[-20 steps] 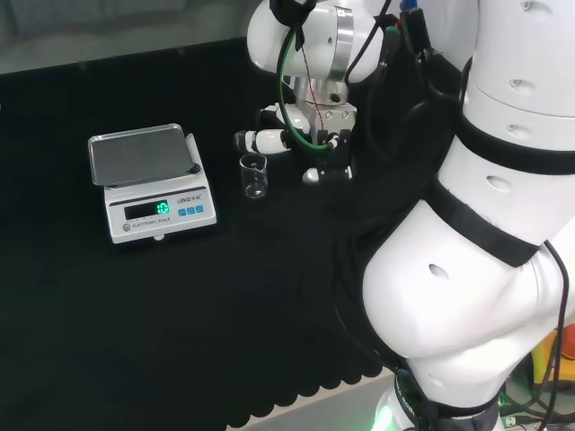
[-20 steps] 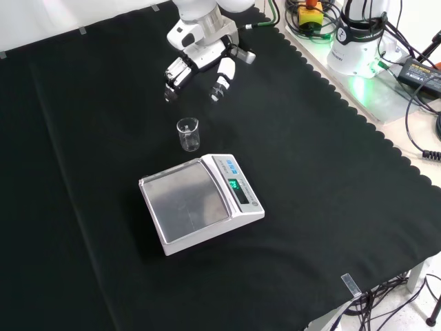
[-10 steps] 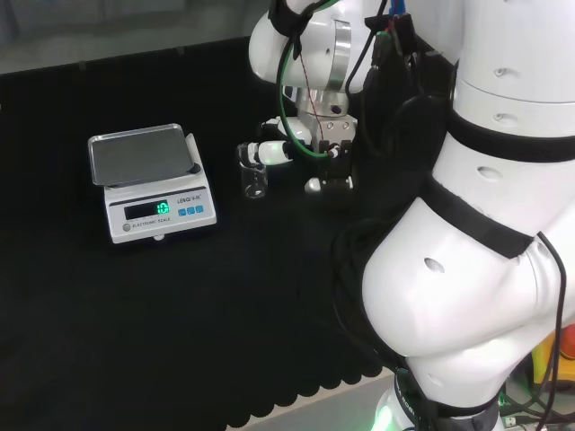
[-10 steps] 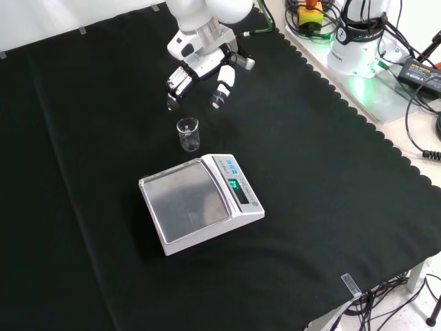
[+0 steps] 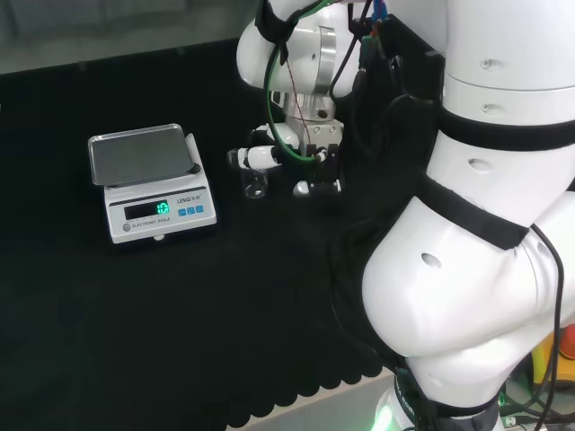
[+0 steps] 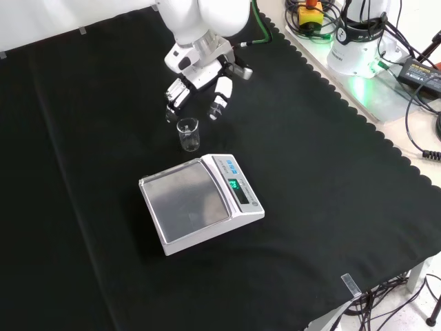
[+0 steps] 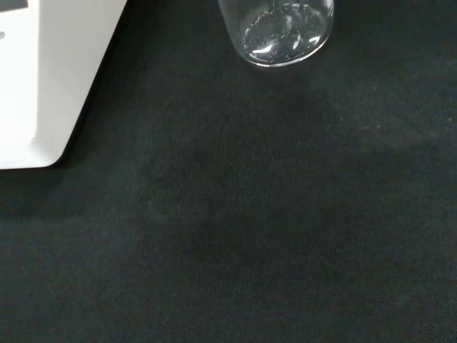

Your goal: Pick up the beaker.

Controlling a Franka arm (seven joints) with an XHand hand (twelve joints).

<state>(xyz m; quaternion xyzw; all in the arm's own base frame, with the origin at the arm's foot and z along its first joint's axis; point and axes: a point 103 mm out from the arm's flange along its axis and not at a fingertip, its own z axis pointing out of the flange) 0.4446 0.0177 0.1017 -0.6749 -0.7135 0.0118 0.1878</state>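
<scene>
In the head view the robot hand hangs low over the black surface, and the clear beaker stands upright just beneath its fingers, with the scale to the left of the beaker. In the front view the robot hand has its fingers spread apart, holding nothing; the beaker sits just beside the fingertips, between them and the scale. In the wrist view the beaker's base rests on the cloth near the scale's corner.
</scene>
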